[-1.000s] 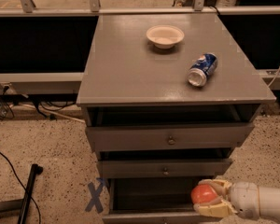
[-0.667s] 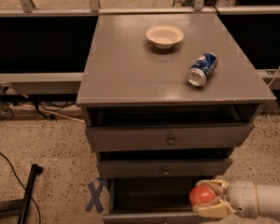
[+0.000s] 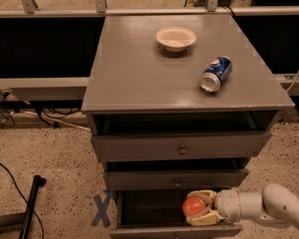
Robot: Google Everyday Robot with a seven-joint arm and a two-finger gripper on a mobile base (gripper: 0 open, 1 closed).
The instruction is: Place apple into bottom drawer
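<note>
The apple (image 3: 193, 206), red-orange and round, sits between the pale fingers (image 3: 203, 196) of my gripper (image 3: 197, 207), which is shut on it. The arm reaches in from the lower right. The gripper holds the apple over the dark inside of the bottom drawer (image 3: 149, 205), which is pulled out; its front panel (image 3: 174, 231) runs along the lower edge of the view. The apple is over the right half of the drawer. I cannot tell whether it touches the drawer floor.
The grey cabinet top (image 3: 139, 68) carries a white bowl (image 3: 176, 38) and a blue soda can (image 3: 216, 73) lying on its side. The top drawer (image 3: 182, 147) and middle drawer (image 3: 175, 180) stick out slightly. A blue X (image 3: 101, 209) marks the floor; a black pole (image 3: 31, 205) lies at left.
My gripper has carried the apple a little to the left over the open bottom drawer. Nothing on the cabinet top has moved.
</note>
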